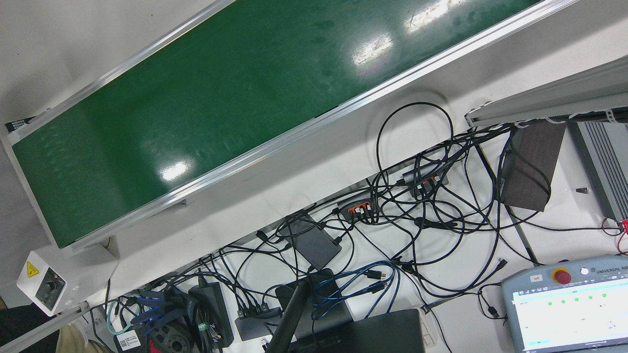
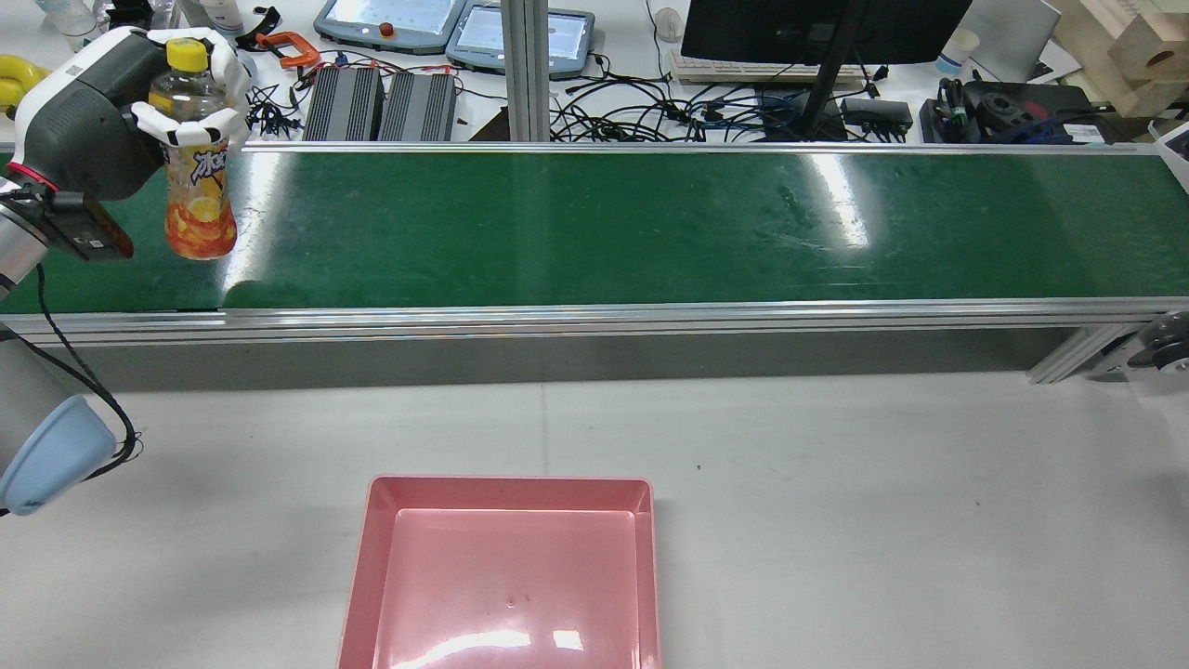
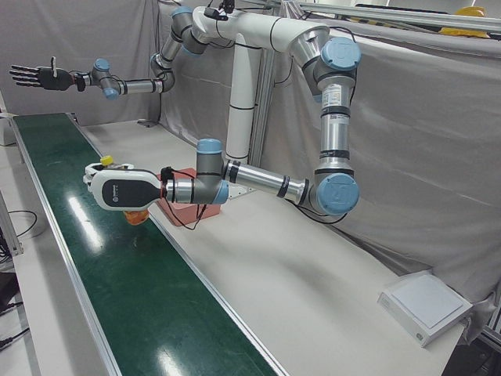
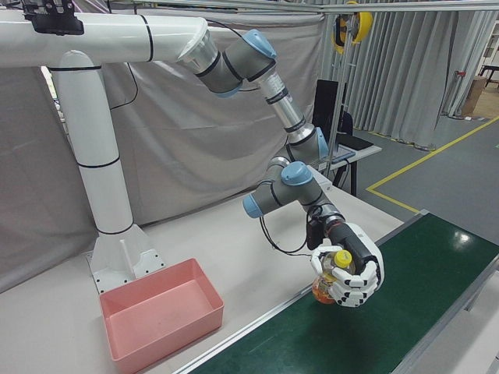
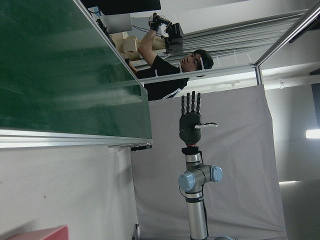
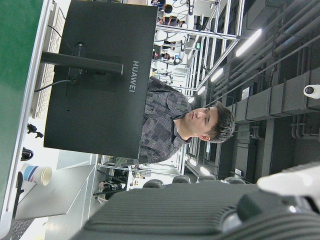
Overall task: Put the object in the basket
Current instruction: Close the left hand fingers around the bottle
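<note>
A clear drink bottle (image 2: pixel 195 181) with a yellow cap and an orange label is held upright in my white left hand (image 2: pixel 139 111), just above the far left end of the green conveyor belt (image 2: pixel 594 223). The same hand (image 4: pixel 351 276) and bottle (image 4: pixel 337 269) show in the right-front view. The pink basket (image 2: pixel 506 567) lies empty on the white table in front of the belt, apart from the hand. My black right hand (image 3: pixel 35 77) is open with its fingers spread, raised high beyond the belt's other end. It also shows in the left hand view (image 5: pixel 191 117).
The belt has raised aluminium rails (image 2: pixel 594 316) along both sides. Beyond it are teach pendants (image 2: pixel 390 19), power boxes (image 2: pixel 381 102), tangled cables (image 1: pixel 417 196) and a monitor (image 2: pixel 817 28). The left arm's white pedestal (image 4: pixel 109 210) stands behind the basket.
</note>
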